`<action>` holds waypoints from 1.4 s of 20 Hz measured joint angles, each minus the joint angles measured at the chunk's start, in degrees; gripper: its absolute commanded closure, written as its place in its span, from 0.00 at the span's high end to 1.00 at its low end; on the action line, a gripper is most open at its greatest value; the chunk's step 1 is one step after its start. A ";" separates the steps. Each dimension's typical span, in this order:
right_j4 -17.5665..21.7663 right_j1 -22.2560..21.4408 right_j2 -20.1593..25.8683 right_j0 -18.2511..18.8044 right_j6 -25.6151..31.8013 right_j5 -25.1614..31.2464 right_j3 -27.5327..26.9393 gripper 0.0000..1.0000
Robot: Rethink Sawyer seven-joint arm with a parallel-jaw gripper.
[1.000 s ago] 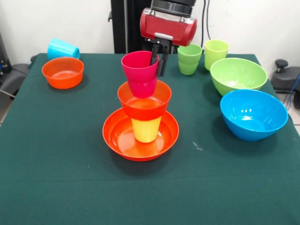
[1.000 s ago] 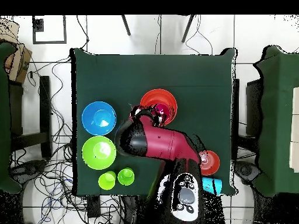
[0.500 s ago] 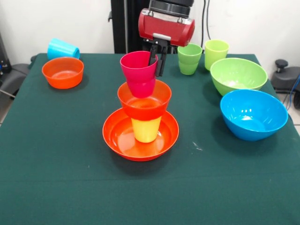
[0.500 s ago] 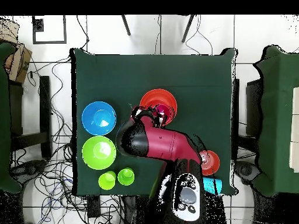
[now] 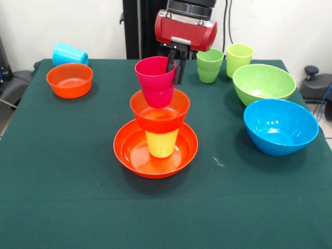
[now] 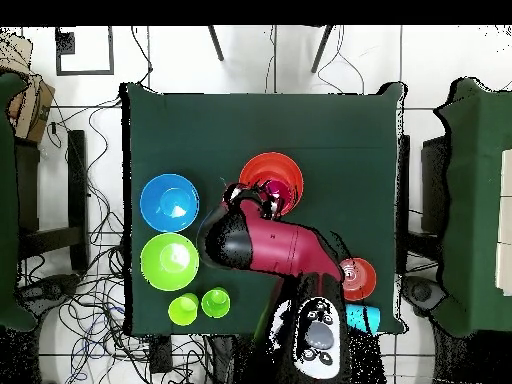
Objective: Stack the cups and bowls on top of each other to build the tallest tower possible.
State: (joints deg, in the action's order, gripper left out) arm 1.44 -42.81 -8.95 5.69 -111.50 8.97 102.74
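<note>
The tower (image 5: 157, 124) stands mid-desk: a wide orange bowl (image 5: 155, 150) as base for stability, an upright yellow cup (image 5: 161, 143) in it, a small orange bowl (image 5: 159, 110) on that, and a pink cup (image 5: 154, 80) held just above that bowl, mouth up and tilted a little. The end effector (image 5: 176, 65) pinches the pink cup's right rim, one finger inside and one outside, a hold that likely lets it set the cup down without knocking the bowl. The spare orange bowl (image 5: 69, 80) and blue cup (image 5: 69, 54) lie well left of the tower; two green cups (image 5: 209, 65), the green bowl (image 5: 263, 83) and blue bowl (image 5: 280, 126) sit to its right. Against half a second ago, the pink cup and end effector have shifted slightly right; everything else is unchanged.
</note>
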 measured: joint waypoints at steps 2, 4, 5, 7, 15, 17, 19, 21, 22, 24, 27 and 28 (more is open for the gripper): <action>-0.01 0.00 0.01 -0.14 0.00 0.00 0.00 0.00; 0.00 0.00 0.01 -0.21 0.00 0.00 0.02 0.00; -0.01 0.02 0.00 -0.20 0.00 -0.01 0.02 0.00; -0.01 0.12 0.00 -0.20 0.00 -0.01 0.02 0.00; -0.01 1.30 0.01 -0.22 0.00 -0.01 0.02 0.00; -0.01 1.54 0.00 -0.22 0.00 -0.01 0.02 0.00; -0.01 1.92 0.01 -0.22 0.00 -0.01 0.02 0.00; -0.01 2.37 0.01 -0.25 0.00 -0.01 0.02 0.00; -0.02 2.63 0.01 -0.28 0.00 -0.01 0.02 0.00; -0.02 2.99 0.02 -0.34 0.00 -0.01 0.01 0.00; -0.02 3.49 0.01 -0.40 0.00 -0.02 0.01 0.00; -0.02 3.59 0.01 -0.40 0.00 -0.02 0.01 0.00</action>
State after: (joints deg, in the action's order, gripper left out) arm 1.42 -39.23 -8.94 5.29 -111.50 8.95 102.75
